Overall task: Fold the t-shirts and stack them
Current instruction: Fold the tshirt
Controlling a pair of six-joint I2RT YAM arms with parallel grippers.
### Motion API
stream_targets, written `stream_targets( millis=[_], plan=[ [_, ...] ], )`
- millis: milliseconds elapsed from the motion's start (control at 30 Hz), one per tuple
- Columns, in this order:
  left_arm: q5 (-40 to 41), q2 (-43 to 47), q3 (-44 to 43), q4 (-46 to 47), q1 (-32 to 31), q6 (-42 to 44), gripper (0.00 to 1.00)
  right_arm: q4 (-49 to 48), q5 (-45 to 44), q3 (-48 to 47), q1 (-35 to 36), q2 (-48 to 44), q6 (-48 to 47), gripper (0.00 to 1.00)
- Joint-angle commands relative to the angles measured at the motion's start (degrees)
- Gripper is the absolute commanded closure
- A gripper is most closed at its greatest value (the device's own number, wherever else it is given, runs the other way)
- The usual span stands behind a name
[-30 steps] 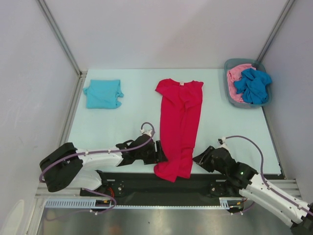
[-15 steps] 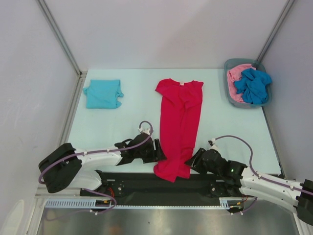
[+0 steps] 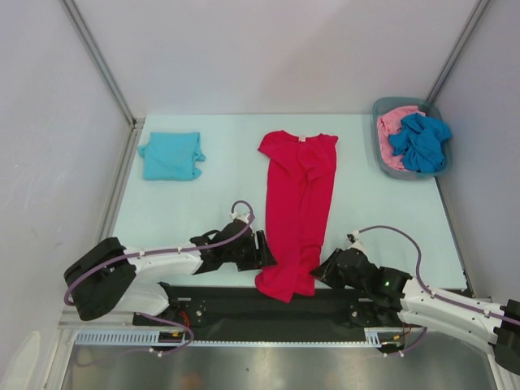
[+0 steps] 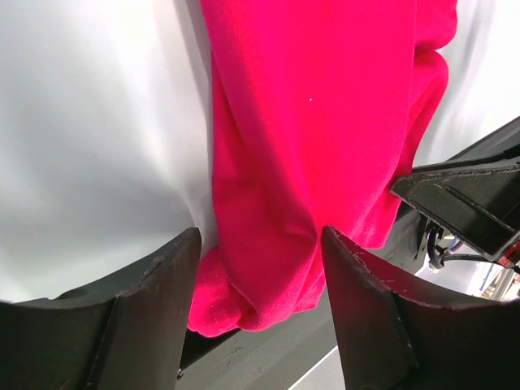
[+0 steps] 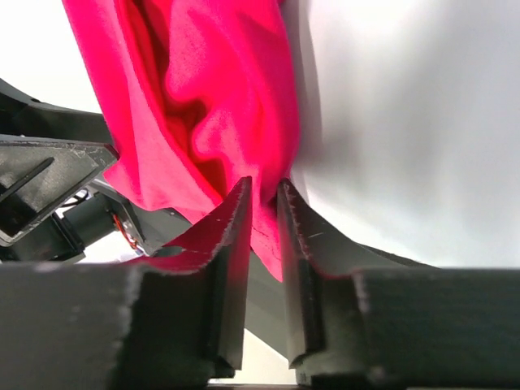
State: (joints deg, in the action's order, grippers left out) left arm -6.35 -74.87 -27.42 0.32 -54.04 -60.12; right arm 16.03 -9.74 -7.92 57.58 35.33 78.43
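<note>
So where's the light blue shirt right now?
In the overhead view, the teal t-shirt lies folded at the far left of the table, apart from the long red t-shirt spread out to its right.

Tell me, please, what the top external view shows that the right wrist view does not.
Only the top view: the folded teal shirt, and the grey bin holding a pink shirt and a blue shirt. Only the right wrist view: the right pincer closed on the edge of the red shirt. Both: the red shirt on the pale table.
</note>
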Motion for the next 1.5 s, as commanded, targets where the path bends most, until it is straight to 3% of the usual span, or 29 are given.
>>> stream_targets(
  millis=[0, 233, 333, 367, 467, 500, 533, 1133, 1467],
  plan=[
    [-0.77, 2.10, 0.26, 0.74, 0.52, -0.35, 0.33, -0.47, -1.34, 0.10, 0.25, 0.00, 0.93, 0.78],
    [-0.95, 2.10, 0.17, 0.74, 0.60, -0.35, 0.33, -1.00, -1.25, -0.34, 0.25, 0.61, 0.84, 0.75],
    [-1.12, 1.92, 0.26, 0.91, 0.60, -0.26, 0.34, -1.53, -1.16, -0.34, 0.25, 1.32, 0.93, 0.81],
    [-1.30, 1.83, 0.44, 1.00, 0.60, -0.26, 0.34, -1.88, -1.25, -0.34, 0.25, 1.49, 0.93, 0.87],
    [-2.26, 1.66, 1.23, 1.97, 0.52, -0.61, 0.59, -2.06, -0.90, -0.34, 0.34, 2.46, 1.11, 1.00],
    [-2.87, 1.57, 1.58, 2.23, 0.60, -1.05, 0.90, -2.06, -0.90, -0.25, 0.34, 2.55, 1.11, 1.00],
    [-2.97, 1.57, 1.93, 2.23, 0.60, -1.05, 0.99, -1.88, -0.90, -0.25, 0.34, 2.55, 1.19, 1.00],
    [-0.51, 5.44, -0.26, -3.48, -4.05, -4.31, 1.00, 1.11, -2.13, -5.08, 0.08, 3.95, -0.56, 1.00],
    [2.22, 2.10, -9.84, -9.27, -3.62, -0.36, 1.00, 0.32, 4.28, -14.04, -11.96, 9.23, -11.37, 1.00]
  ],
)
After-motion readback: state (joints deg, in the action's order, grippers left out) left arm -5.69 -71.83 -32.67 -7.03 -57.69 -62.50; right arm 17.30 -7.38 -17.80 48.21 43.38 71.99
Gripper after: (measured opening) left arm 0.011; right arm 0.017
